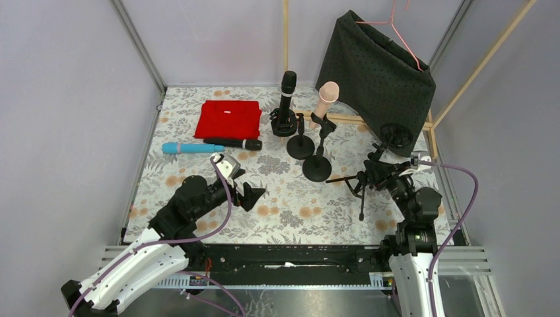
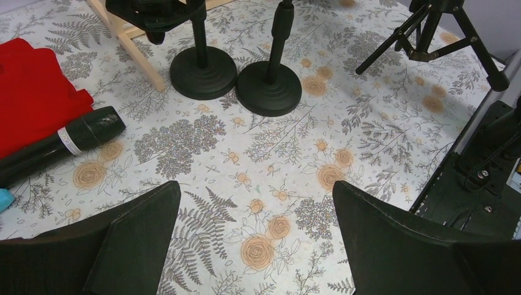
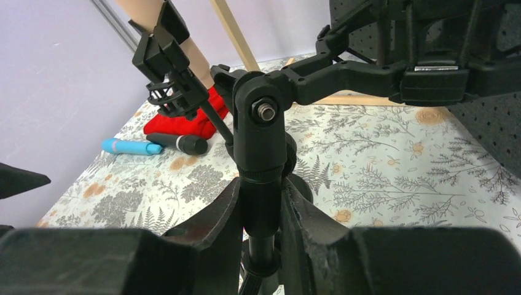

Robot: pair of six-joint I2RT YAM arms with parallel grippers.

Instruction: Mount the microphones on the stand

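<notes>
Microphones, four slim stick ones by our count, so here's where they sit. One black microphone (image 1: 288, 86) stands upright in the clip of a black round-base stand (image 1: 300, 146) near the middle of the far edge of the floral-print tabletop (image 1: 290, 208). The peach-pink microphone (image 1: 325, 99) sits tilted in the clip of a second round-base stand (image 1: 317, 168), just beside the first one on its right. The other two lie flat toward the far-left corner. That's the light blue microphone (image 1: 191, 148) and a second black microphone (image 1: 232, 143), roughly end to end along the near edge of a folded red cloth (image 1: 228, 119). The left claw (image 2: 255, 196) hangs over bare tabletop closer to the near edge, jaws spread as wide as we've seen them, with nothing between them. The right claw (image 3: 261, 203) is pinched onto the upright post of a black tripod stand (image 1: 370, 175) near the right edge, gripping just under the swivel joint. Behind the tripod, in the far-right corner, a black dotted fabric (image 1: 376, 66) hangs from a pink wire hanger (image 1: 399, 30).
</notes>
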